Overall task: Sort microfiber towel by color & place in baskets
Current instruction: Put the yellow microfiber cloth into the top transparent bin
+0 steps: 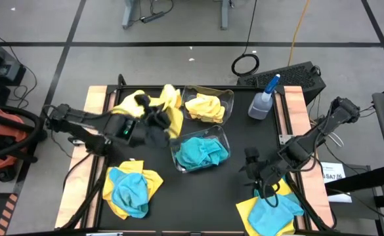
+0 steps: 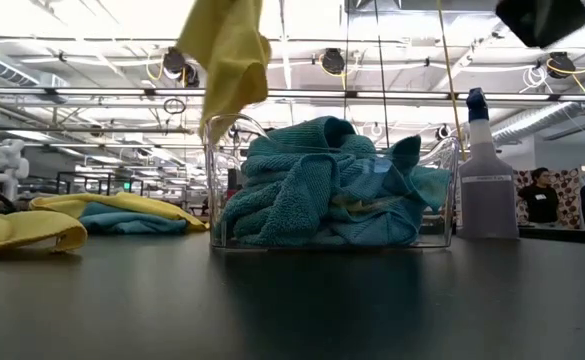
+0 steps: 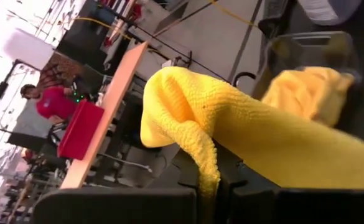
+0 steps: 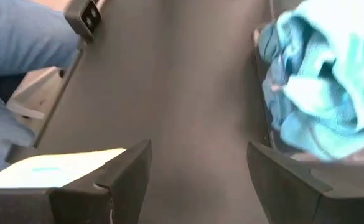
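Note:
My left gripper [image 1: 157, 124] is shut on a bright yellow towel [image 1: 169, 101], raised above the table just left of the two clear baskets. The far basket [image 1: 230, 98] holds a yellow towel [image 1: 206, 108]. The near basket [image 1: 176, 157] holds turquoise towels [image 2: 322, 190]. My right gripper [image 1: 254, 167] is open and raised well above bare table, right of the near basket and just beyond a yellow and turquoise pile [image 1: 270, 210]. Its fingers [image 4: 122, 174] touch nothing. Another mixed pile [image 1: 132, 187] lies near the table's left front. My left gripper [image 3: 222, 183] pinches the yellow towel between its two fingers at a bunched fold [image 3: 208, 165], coming level from the table's left. The cloth drapes over the fingers and hides the tips. The towel is lifted clear, and its free end [image 2: 227, 60] hangs slack above the table.
A clear spray bottle with a blue nozzle [image 1: 264, 99] stands right of the far basket. Wooden strips [image 1: 96, 98] edge the black mat on both sides. Bare mat lies between the baskets and my right gripper. People [image 3: 51, 99] stand in the room beyond the table.

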Robot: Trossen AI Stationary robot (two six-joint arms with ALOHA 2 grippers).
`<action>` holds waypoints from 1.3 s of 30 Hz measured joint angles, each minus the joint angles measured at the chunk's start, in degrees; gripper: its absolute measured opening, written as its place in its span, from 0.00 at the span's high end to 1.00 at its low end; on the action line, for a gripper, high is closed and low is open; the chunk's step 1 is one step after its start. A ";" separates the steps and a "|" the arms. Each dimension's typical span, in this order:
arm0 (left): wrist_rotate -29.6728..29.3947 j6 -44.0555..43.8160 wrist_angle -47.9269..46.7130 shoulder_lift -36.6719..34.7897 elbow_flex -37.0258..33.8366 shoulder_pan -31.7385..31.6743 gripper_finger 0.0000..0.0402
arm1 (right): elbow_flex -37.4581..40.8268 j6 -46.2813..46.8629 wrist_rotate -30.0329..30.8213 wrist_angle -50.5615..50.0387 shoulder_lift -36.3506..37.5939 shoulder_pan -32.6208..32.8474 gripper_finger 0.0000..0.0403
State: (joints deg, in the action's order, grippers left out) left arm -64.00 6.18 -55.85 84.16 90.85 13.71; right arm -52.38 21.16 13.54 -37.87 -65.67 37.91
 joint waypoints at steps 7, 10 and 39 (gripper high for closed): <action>14.65 18.91 21.12 0.00 -0.02 -13.19 0.98 | 6.97 7.24 0.38 4.86 -0.02 3.29 0.37; 21.88 22.77 27.95 0.00 -0.02 -18.51 0.98 | 10.24 10.06 0.42 8.40 -0.02 4.47 0.37; 56.17 27.16 53.12 26.94 -0.02 -34.41 0.98 | 15.17 15.75 9.25 19.71 -0.04 11.22 0.37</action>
State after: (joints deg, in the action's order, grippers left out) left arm -7.83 33.34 -2.73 111.10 90.83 -20.69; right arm -37.21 36.91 22.79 -18.16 -65.71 49.13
